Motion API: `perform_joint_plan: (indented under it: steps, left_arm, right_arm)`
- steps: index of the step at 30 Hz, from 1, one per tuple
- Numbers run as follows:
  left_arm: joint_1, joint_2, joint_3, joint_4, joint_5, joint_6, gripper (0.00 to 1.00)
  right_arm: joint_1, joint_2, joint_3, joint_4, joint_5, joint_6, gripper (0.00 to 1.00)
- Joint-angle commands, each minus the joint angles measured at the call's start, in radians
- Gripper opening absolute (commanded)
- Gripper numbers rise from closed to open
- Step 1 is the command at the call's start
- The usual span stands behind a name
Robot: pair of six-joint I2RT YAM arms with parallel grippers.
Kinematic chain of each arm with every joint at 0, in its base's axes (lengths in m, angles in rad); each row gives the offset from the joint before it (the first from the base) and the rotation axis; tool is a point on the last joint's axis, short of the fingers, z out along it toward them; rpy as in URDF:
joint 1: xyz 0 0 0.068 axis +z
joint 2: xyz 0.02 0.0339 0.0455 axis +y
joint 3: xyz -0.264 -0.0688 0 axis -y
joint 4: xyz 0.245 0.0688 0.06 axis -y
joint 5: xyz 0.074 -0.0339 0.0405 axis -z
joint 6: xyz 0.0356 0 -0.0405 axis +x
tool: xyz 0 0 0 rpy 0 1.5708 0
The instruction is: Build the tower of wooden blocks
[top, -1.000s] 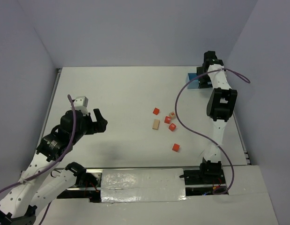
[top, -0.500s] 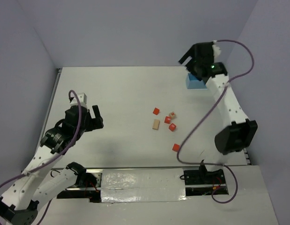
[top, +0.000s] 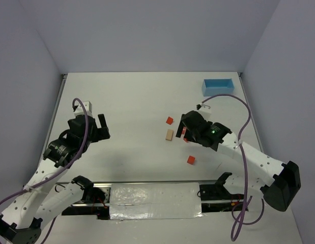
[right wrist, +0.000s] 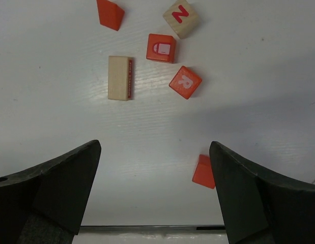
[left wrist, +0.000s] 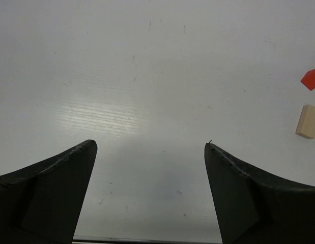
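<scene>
Plainly, the left fingers (left wrist: 45, 188) stand wide apart and hold nothing, hanging over a bare stretch of the desk (top: 121, 96) toward its left edge; the right fingers (right wrist: 50, 183) are likewise spread wide and empty, poised above the tower's wood blocks (top: 169, 134); these lie a little right of the desk's middle, each flat on the surface and none stacked on another; in the right wrist view a tan oblong block (right wrist: 120, 77) with a red strip along one long side lies nearer the left-hand finger; close to it, but apart, sits a red cube with a white picture (right wrist: 161, 48); near that is a red cube with a white letter (right wrist: 185, 82), turned on the diagonal; beyond them are a tan cube with a red N (right wrist: 180, 18) and a red wedge-like block (right wrist: 110, 12), the latter cut by the top of the view; a lone red block (right wrist: 204, 172) lies apart from the cluster, toward the desk's near edge, one side hidden behind the right-hand finger in that view; from above, the right arm covers part of the cluster; a light blue tray (top: 218, 86) rests in the far right corner of the desk, well apart from the blocks; the left wrist view catches the tan oblong block and a red corner at its right border.
</scene>
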Motion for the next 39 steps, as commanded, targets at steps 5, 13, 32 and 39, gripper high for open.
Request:
perform_joint_plan:
  steps: [5, 13, 32, 39]
  left_arm:
    - [-0.003, -0.074, -0.009, 0.015, -0.028, -0.002, 0.99]
    - [-0.032, -0.048, -0.010, 0.019, -0.014, 0.006, 0.99]
    - [-0.072, -0.027, -0.007, 0.012, -0.026, 0.000, 1.00]
    - [-0.077, -0.028, -0.006, 0.012, -0.026, 0.000, 0.99]
  right_arm:
    - [0.105, 0.029, -0.100, -0.072, 0.073, 0.218, 0.95]
    - [0.145, -0.045, -0.180, -0.098, 0.081, 0.310, 0.94]
    - [0.137, 0.105, -0.286, 0.023, 0.070, 0.330, 0.75]
    - [0.137, 0.130, -0.308, 0.072, 0.065, 0.326, 0.49]
